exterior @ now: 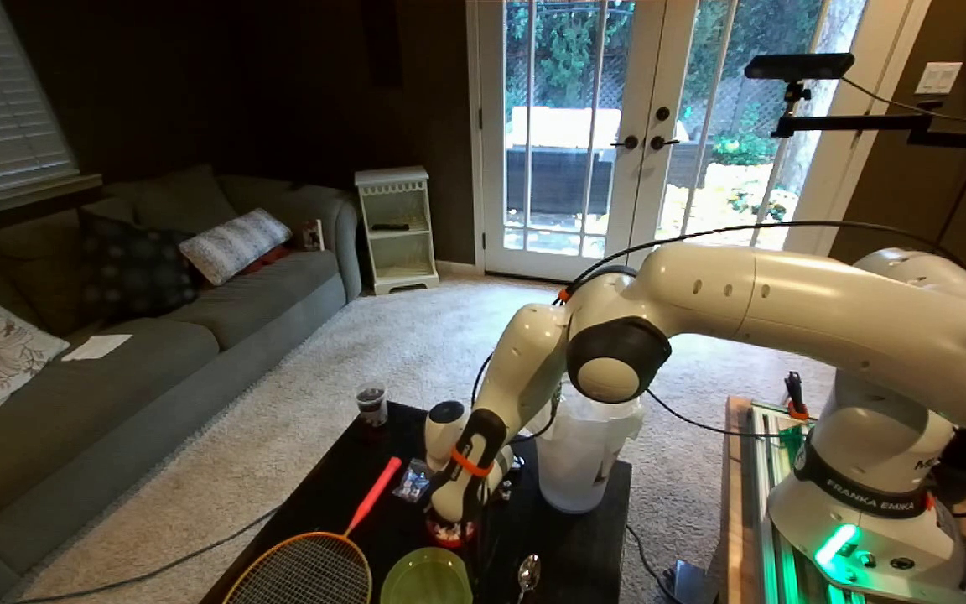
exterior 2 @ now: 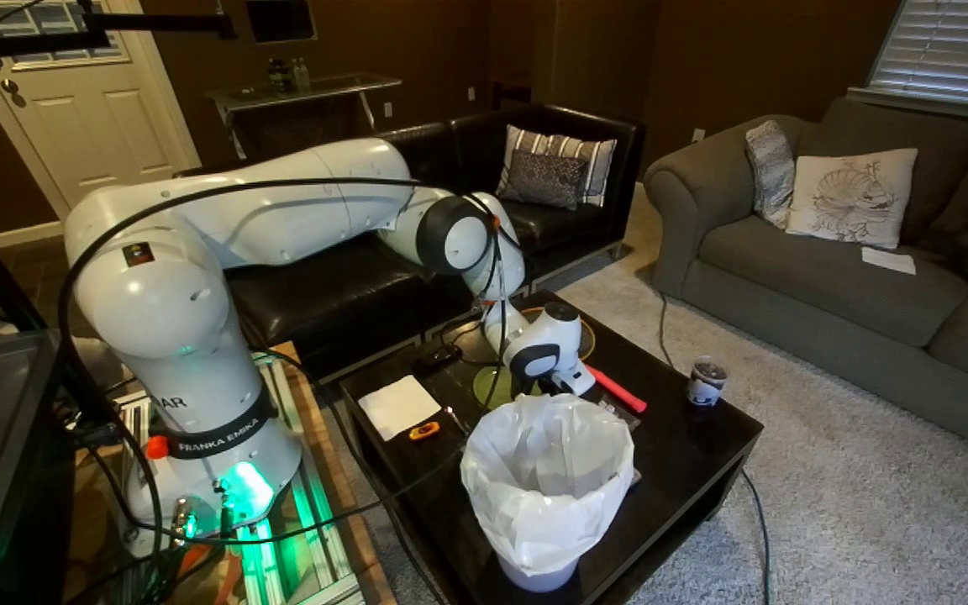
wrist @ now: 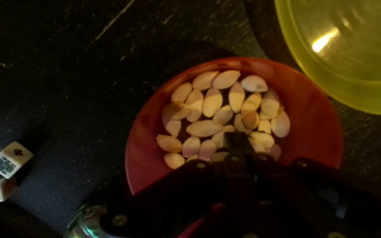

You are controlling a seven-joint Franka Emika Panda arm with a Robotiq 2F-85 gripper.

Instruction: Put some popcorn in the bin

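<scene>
bin (exterior: pixel 575 470): smooth plastic | spoon (exterior: pixel 528 574): glossy metal | carpet (exterior: pixel 403 335): rough, matt

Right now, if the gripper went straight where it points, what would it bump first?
Probably the pale seed-like pieces in the red bowl. The gripper may already touch them; the wrist view leaves depth unclear.

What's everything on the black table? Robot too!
Bin: one, white, corner
Cup: one, clear, another corner
Sheet: one, white, edge
Object: one, yellow, by sheet
Box: one, black, by sheet
Racket: one, orange/pink, edge
Packet: one, bluish, by racket
Dish: one, green, by racket
Spoon: one, silver, by dish
Bowl: one, red, by dish
Oval bits: many, cream, in bowl
Dice: two, white, by bowl
Shiny thing: one, greenish, by dice
Arm: one, white, overhead
Gripper: one, black, at bowl
</scene>
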